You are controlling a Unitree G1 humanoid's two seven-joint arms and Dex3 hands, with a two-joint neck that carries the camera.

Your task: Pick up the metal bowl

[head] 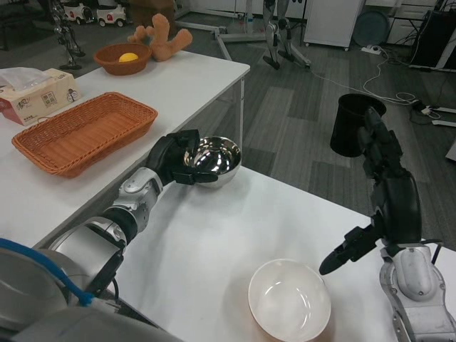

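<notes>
The shiny metal bowl [214, 161] is at the far edge of the white table [214, 242], tilted slightly and held by my left hand [174, 157], whose black fingers wrap over its near rim. My left forearm reaches up from the lower left. My right hand [385, 185] is raised above the table's right side, fingers apart and holding nothing, well away from the metal bowl.
A white ceramic bowl [289, 301] sits near the table's front edge. On a second table to the left stand a woven orange basket [84, 132], a tissue box [39, 94] and a brown bowl [122, 58] with a yellow fruit. A black bin [354, 122] is on the floor.
</notes>
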